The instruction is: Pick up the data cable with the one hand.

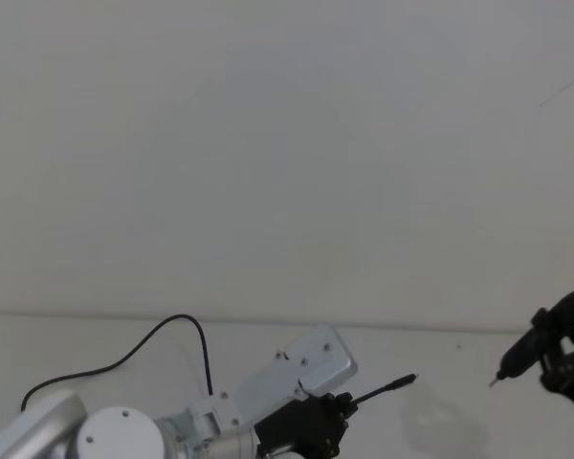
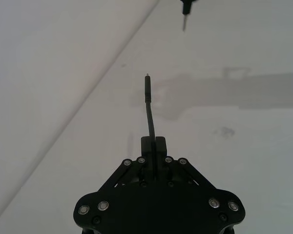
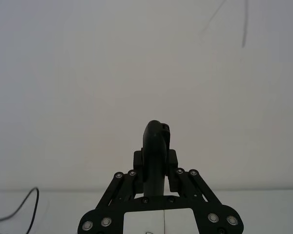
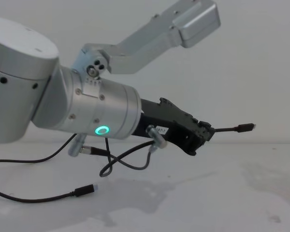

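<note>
My left gripper [image 1: 344,406] is shut on the data cable [image 1: 163,330] just behind one plug. That silver-tipped plug [image 4: 246,127] sticks out past the fingertips, held above the white table [image 1: 440,421]. In the left wrist view the cable end [image 2: 149,109] points straight out from the closed left gripper [image 2: 153,144]. The rest of the cord trails back across the table to a black plug [image 4: 84,190] lying flat. My right gripper [image 1: 552,349] hovers at the right edge, shut on a slim dark pointed tool [image 3: 155,136].
A short looped black wire with a silver elbow connector [image 4: 154,140] hangs under the left wrist. A pale wall [image 1: 287,143] rises behind the table. Slack cable [image 3: 29,200] lies on the left part of the table.
</note>
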